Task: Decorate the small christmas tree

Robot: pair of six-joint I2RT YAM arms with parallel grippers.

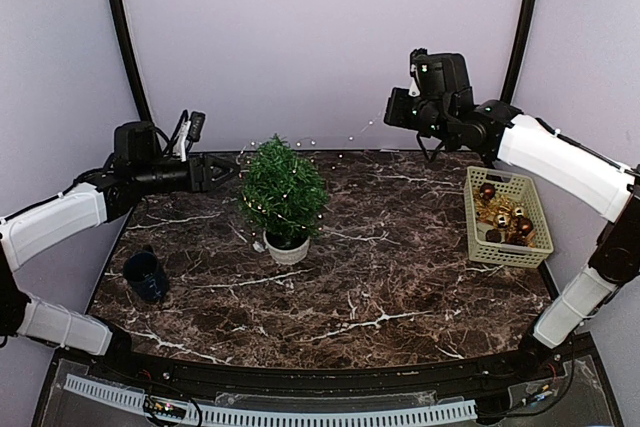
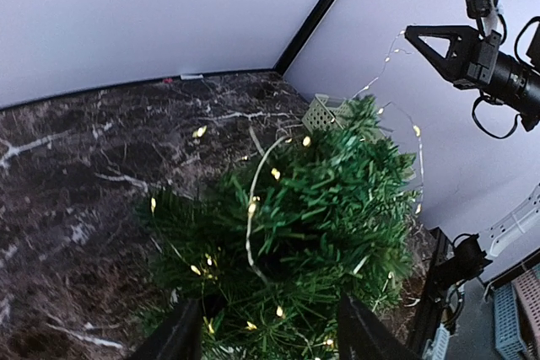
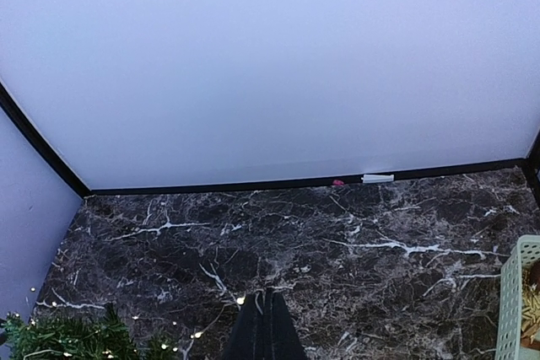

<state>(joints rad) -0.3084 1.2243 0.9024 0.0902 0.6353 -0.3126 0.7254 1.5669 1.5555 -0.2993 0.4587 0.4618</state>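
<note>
The small christmas tree (image 1: 285,190) stands in a white pot (image 1: 287,248) left of the table's middle. A string of tiny warm lights (image 1: 345,137) lies partly over its branches and rises from the treetop to my right gripper (image 1: 390,113). That gripper hangs high above the back of the table, shut on the string. In the right wrist view its fingertips (image 3: 267,297) are pressed together, with a lit bulb (image 3: 240,299) beside them. My left gripper (image 1: 229,169) is level with the treetop on its left side. Its jaws are open, with the tree (image 2: 312,208) just ahead of its fingers (image 2: 180,336).
A beige basket (image 1: 541,217) holding gold and brown baubles sits at the right edge of the table. A dark blue cup (image 1: 146,275) stands near the left edge. Black frame posts rise at both back corners.
</note>
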